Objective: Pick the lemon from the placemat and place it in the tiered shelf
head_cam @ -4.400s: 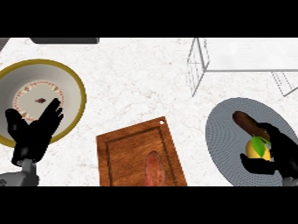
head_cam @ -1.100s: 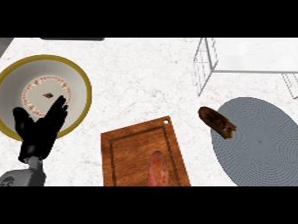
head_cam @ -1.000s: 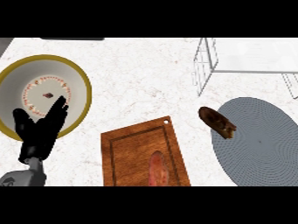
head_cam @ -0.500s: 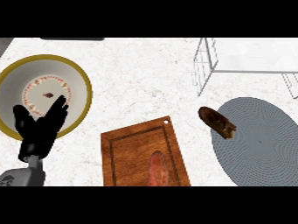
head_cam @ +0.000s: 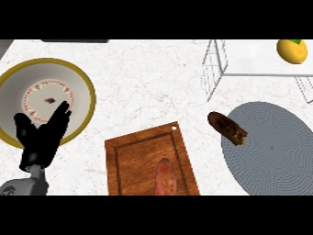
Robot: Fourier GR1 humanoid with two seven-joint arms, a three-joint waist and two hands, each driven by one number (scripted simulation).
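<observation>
The yellow lemon (head_cam: 292, 50) with a green tip lies on the top of the white wire tiered shelf (head_cam: 254, 64) at the upper right. The round grey placemat (head_cam: 281, 147) sits at the lower right, with a brown piece of food (head_cam: 227, 128) on its left edge. My left hand (head_cam: 42, 137) rests open at the lower left, fingers up, over the rim of the plate. My right hand does not show in the head view.
A white plate with a yellow rim (head_cam: 40, 98) lies at the left. A wooden cutting board (head_cam: 148, 160) with a sausage (head_cam: 164, 176) on it sits at the bottom centre. A dark strip (head_cam: 74, 41) runs along the counter's back edge.
The lemon has gone from my right hand over the placemat to the shelf's top, where it now shows. The right hand has left the view. The left hand has not moved.
</observation>
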